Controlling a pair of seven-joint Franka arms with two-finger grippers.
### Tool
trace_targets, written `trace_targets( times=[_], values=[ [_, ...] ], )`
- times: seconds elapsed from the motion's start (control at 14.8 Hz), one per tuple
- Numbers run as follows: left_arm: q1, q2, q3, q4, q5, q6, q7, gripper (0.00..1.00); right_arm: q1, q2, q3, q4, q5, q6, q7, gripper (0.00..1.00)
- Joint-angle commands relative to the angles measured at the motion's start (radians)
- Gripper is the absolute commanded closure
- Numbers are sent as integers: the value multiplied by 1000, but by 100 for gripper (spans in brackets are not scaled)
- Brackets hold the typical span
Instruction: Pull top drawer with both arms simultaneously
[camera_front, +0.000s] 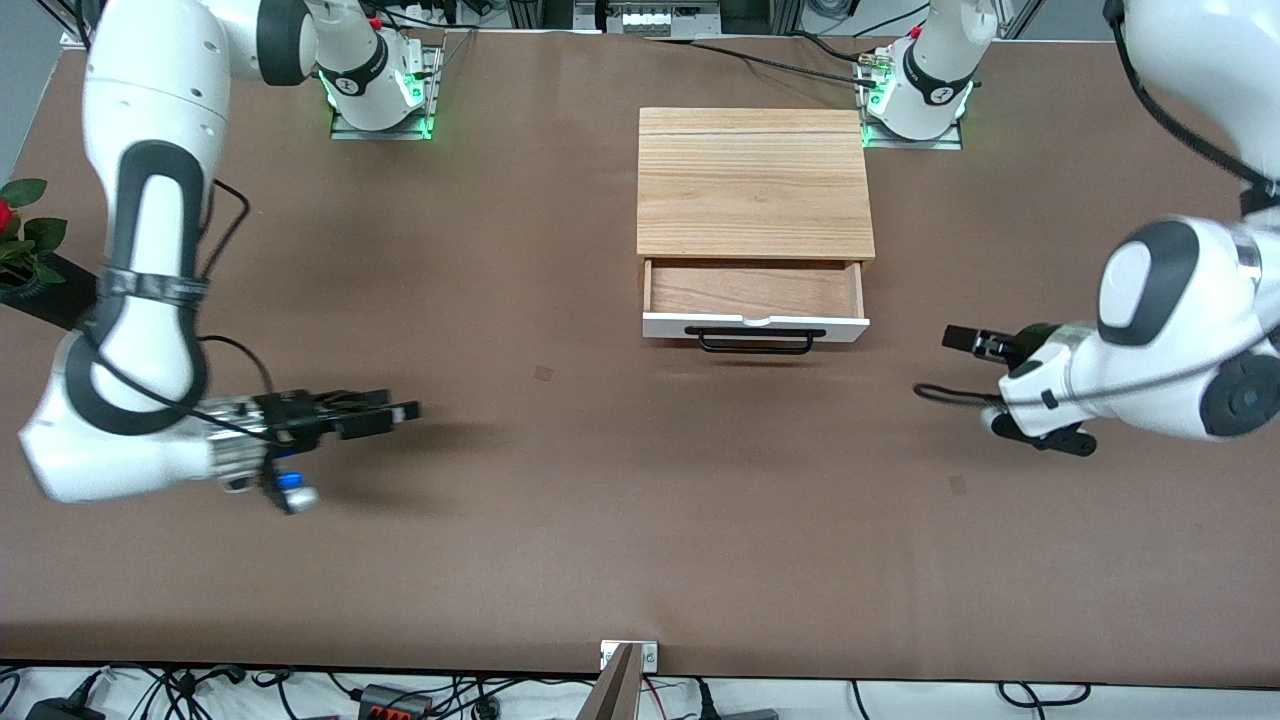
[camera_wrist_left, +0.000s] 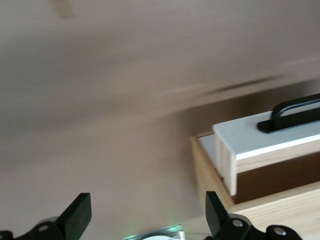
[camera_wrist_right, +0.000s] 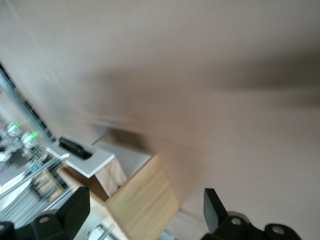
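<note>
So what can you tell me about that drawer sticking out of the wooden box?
The top drawer is shallow and wide, with a white front panel, a small notch in its top edge and a long black bar handle. Its inside is bare brown wood with nothing in it. It stands partly pulled out of the light wood-grain cabinet, toward the front camera. Neither gripper touches it: the left gripper and the right gripper are both off to its sides, over the table.

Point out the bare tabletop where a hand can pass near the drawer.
Bare table runs in front of the top drawer, between the right gripper and the left gripper, both open and off to the sides. Tightest spot: the black handle at the drawer front, below the cabinet.
</note>
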Motion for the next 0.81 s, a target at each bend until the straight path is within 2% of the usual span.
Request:
trace_targets(
  times=[0.0,0.07,0.2,0.27,0.47,0.61,0.68,0.75],
  values=[
    [1,-100,11,-8,95,-48,-18,0,39,-35,-102,18,-121,-10,26,0],
    [4,-129,13,24,123,-48,-18,0,42,-44,-126,35,-173,-6,26,0],
    [21,-199,22,23,126,-37,-17,0,41,-53,-183,64,-231,-9,25,0],
    [33,-248,24,-17,126,-8,-20,0,47,-55,-238,67,-249,-7,19,0],
    [67,-392,24,-228,111,205,-39,0,55,-59,-326,72,-255,1,14,0],
    [82,-493,34,-400,-1,346,-88,0,52,-94,-321,69,-267,25,8,0],
    [82,-527,36,-455,-15,398,-87,0,46,-117,-305,61,-284,43,6,0],
    [82,-541,36,-497,-14,437,-80,0,46,-143,-277,32,-338,65,8,0]
  ],
)
